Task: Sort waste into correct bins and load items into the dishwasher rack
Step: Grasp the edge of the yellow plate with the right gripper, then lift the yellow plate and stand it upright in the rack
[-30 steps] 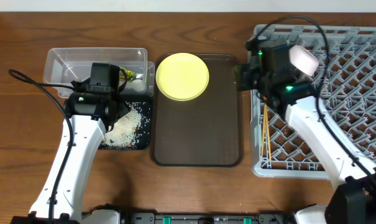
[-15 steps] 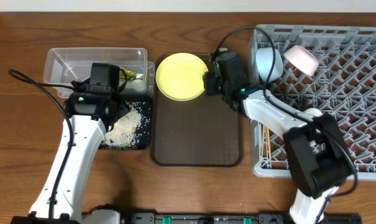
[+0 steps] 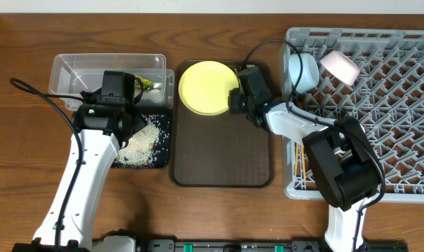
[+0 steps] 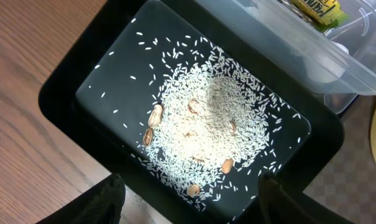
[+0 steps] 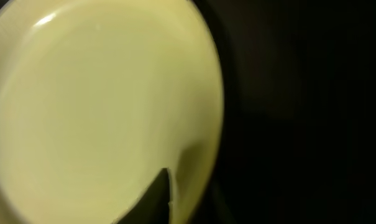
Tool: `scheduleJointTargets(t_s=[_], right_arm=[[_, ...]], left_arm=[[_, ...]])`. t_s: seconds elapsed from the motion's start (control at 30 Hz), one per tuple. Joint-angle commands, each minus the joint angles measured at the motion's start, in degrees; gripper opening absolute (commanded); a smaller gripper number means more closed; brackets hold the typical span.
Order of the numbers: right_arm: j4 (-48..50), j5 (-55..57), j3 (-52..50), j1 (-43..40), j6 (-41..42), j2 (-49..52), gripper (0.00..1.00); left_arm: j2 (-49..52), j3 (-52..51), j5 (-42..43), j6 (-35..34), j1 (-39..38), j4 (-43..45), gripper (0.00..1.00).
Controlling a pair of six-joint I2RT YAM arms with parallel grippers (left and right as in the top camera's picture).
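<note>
Overhead, the right fingers point(image 3: 235, 99) sit at the right rim of the round yellow plate point(image 3: 204, 87), which lies on the dark brown rectangular tray point(image 3: 222, 157). Whether they clasp it cannot be told. The left fingers point(image 4: 108, 200) hang spread wide and empty. Below them is the heap of loose white rice grains point(image 4: 209, 124) in the shallow black rectangular tray point(image 4: 69, 93). Just beyond them, the crinkled green-and-yellow snack wrapper point(image 4: 315, 7) lies in the clear rectangular plastic tub point(image 4: 337, 62).

Left hand point(image 4: 191, 208) spread; right hand point(image 3: 234, 99) low.
</note>
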Motion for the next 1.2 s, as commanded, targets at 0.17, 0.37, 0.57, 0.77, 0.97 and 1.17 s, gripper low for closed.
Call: scheduleJointTargets(t_s=[0.17,0.37,0.57,0.77,0.97,1.17], right_arm=[[-10.1,3.6,0.3,-0.6,0.6,-0.2,0.01],[-14.0,3.6,0.3,-2.0,-1.0,-6.5,0.01],[-17.1,3.7,0.3,-4.2,-7.6,-18.3,0.01],[-25.1,8.4,0.3,-7.9,-15.2,-31.0,0.01],[-32.3,15.6,0.3,-14.1,-20.5,-39.9,0.01],[-35.1,22.7,0.3,-21.0,-37.0,-43.9,0.01]], left_arm=[[0.0,0.3,-0.3,-0.9,0.3,-0.6,0.71],[0.0,0.3,-0.3,-0.9,0.3,-0.6,0.72],[0.0,0.3,-0.3,-0.9,0.3,-0.6,0.72],[0.0,0.3,-0.3,-0.9,0.3,-0.5,0.72],[0.0,0.3,-0.3,-0.9,0.3,-0.1,0.72],[0.0,0.3,-0.3,-0.9,0.3,0.3,0.72]])
